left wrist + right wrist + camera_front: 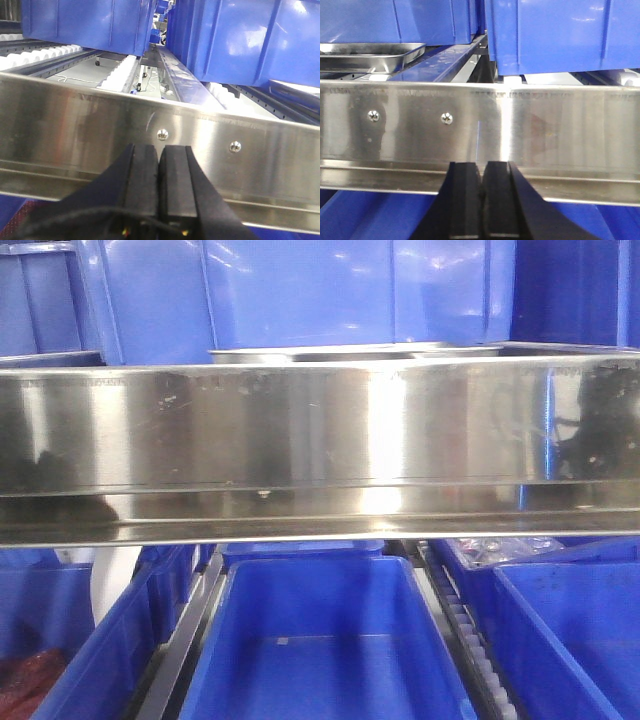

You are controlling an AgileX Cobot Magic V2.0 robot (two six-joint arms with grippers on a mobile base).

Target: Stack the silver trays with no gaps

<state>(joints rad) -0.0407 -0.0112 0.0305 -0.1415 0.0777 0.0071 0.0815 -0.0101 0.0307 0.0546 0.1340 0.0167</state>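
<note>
Jaws pressed tight together on the left gripper point(159, 157), nothing held, nose up to the steel rail point(75, 125). Right gripper point(482, 175) is the same, closed and empty. Silver trays point(350, 352) sit on the shelf behind that rail, blue bins point(300, 290) behind them.

The shelf rail point(320, 430) has a tray point(350, 352) behind and a bin point(320, 680) below.

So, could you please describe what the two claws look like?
Both are matte black. The left claw has two flat, blocky fingers flaring into a wedge-shaped base, with yellow and red marks low down and what looks like a dark cable beside it. The right claw has the same shape; no markings or cables show.
</note>
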